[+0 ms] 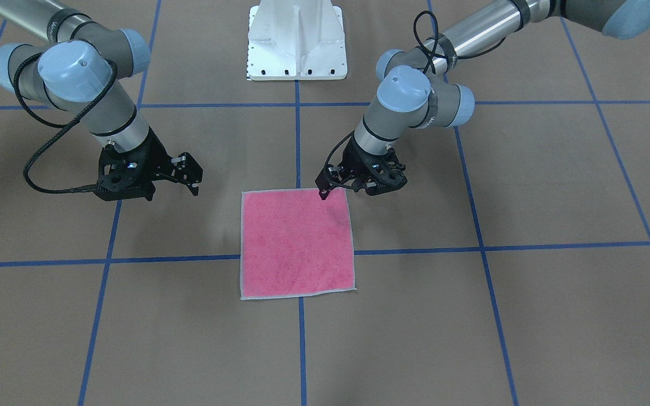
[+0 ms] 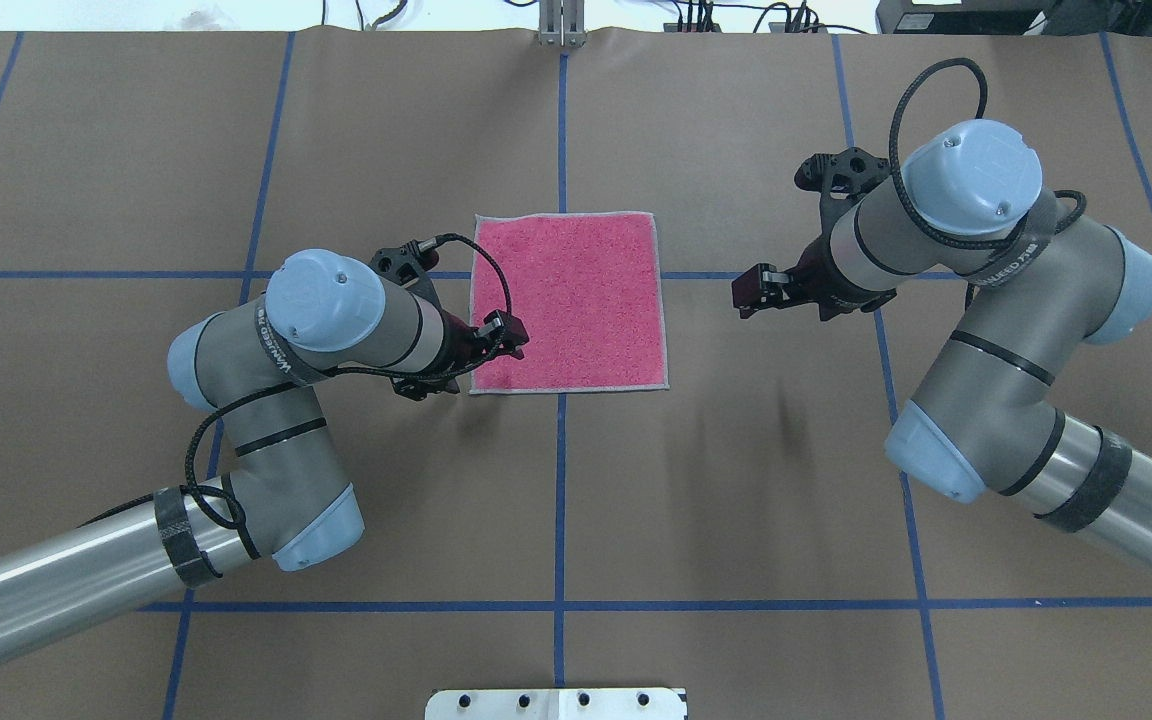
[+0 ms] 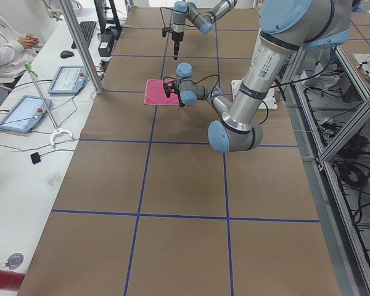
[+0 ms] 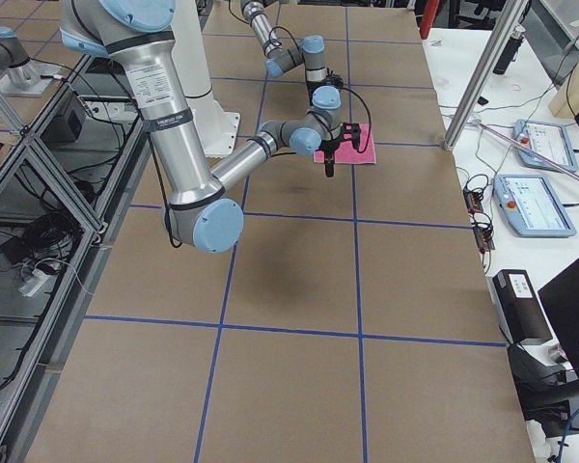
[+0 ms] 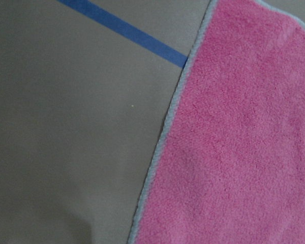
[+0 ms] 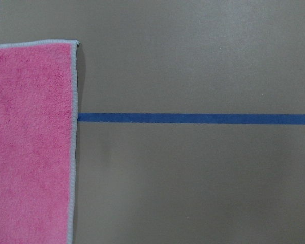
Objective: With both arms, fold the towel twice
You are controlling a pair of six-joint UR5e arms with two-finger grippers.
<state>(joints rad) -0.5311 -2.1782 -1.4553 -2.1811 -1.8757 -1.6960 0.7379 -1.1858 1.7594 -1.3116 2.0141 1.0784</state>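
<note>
- The black two-finger left gripper [image 1: 339, 192] hangs low over the robot-side left corner of the towel. Its jaws look parted and it has hold of nothing.
- The black two-finger right gripper [image 1: 194, 176] is also parted and empty. It hovers over bare bench, well apart from the towel's right edge.
- The small square terry towel [image 2: 568, 300], pink face up with a light grey stitched border [image 5: 165, 132], lies flat at the middle of the brown paper-covered bench [image 2: 736, 480]. It sits across a crossing of the blue tape lines [image 2: 560, 480].
- The towel is about square, so it has no real long axis. Its edges run parallel to the tape grid.
- From the left gripper the towel is directly beneath and spreads away toward the centre. From the right gripper it lies sideways, toward the robot's left.
- The silver-grey left arm [image 2: 336, 320] is clearly the nearer. My judgement is that the silver-grey right arm [image 2: 946, 230] must close in on its own corner before both can lift an edge together, and no fold has begun.
- The overhead view shows the gap on the right side plainly.
- The left wrist view shows much of the pink face, the border and tape, with no fingers in it.
- The right wrist view catches one towel corner at its frame's left edge, which confirms that the right gripper stands off to the side.
</note>
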